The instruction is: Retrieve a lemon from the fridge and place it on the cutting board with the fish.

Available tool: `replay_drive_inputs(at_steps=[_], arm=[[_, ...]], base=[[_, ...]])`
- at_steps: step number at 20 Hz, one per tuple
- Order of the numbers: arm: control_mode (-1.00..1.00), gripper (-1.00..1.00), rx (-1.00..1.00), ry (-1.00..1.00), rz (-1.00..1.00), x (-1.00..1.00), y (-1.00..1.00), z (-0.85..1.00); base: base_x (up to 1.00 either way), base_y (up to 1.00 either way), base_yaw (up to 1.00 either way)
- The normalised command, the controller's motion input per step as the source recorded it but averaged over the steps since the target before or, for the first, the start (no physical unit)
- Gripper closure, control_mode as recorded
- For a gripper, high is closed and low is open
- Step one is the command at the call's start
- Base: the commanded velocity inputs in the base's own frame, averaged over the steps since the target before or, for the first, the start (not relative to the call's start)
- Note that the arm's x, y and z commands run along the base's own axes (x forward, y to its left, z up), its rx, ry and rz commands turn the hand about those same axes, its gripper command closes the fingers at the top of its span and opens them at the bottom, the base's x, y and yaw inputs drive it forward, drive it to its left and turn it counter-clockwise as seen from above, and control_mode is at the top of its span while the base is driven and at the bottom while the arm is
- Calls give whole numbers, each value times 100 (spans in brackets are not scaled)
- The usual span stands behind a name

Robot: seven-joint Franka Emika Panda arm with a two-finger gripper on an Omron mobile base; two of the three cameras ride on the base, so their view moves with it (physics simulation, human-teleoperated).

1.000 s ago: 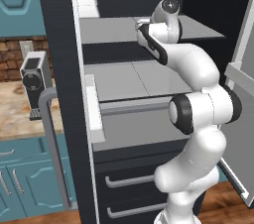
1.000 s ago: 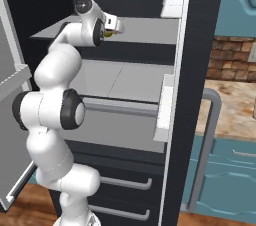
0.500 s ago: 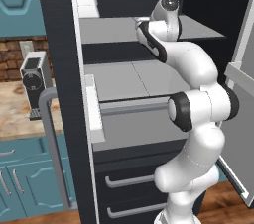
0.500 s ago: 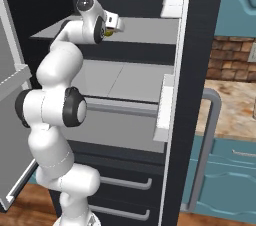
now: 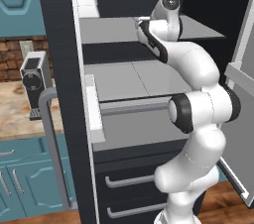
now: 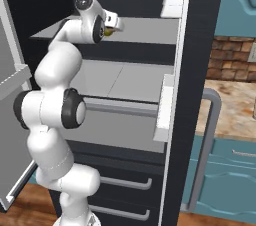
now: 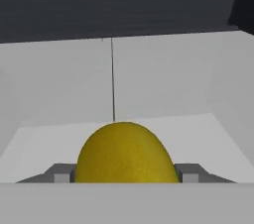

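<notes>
Left base view: the arm reaches into the open fridge (image 5: 59, 69) at the level of its upper shelf (image 5: 114, 29); the hand is turned away behind the wrist, so the grip cannot be judged from here.

Right base view: the gripper (image 6: 111, 26) sits just above the upper shelf's front portion, with the lemon (image 6: 107, 32) showing as a yellow patch at the hand.

Hand view: the lemon (image 7: 125, 153) lies between the two fingertips (image 7: 61, 174), resting on the upper shelf. The jaws stand at both flanks of the fruit; whether they are pressing firmly I cannot tell.

Risk assessment: the fruit is round and smooth. If the fingers bear below or above its widest girth, it may squirt out and roll deeper along the shelf. A lift begun before the hold is firm would leave it behind.
</notes>
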Motion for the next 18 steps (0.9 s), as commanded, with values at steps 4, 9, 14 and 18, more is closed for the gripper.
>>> replay_drive_inputs(at_steps=[4, 9, 14, 18], arm=[[-100, 100, 0, -16, 1, -79, 0, 20], [-100, 100, 5, -4, 12, -100, -3, 49], [-100, 100, 3, 0, 12, -100, -2, 20], [-100, 100, -2, 0, 5, -100, -5, 0]], base=[[0, 0, 0], [0, 0, 0], [0, 0, 0], [0, 0, 0]])
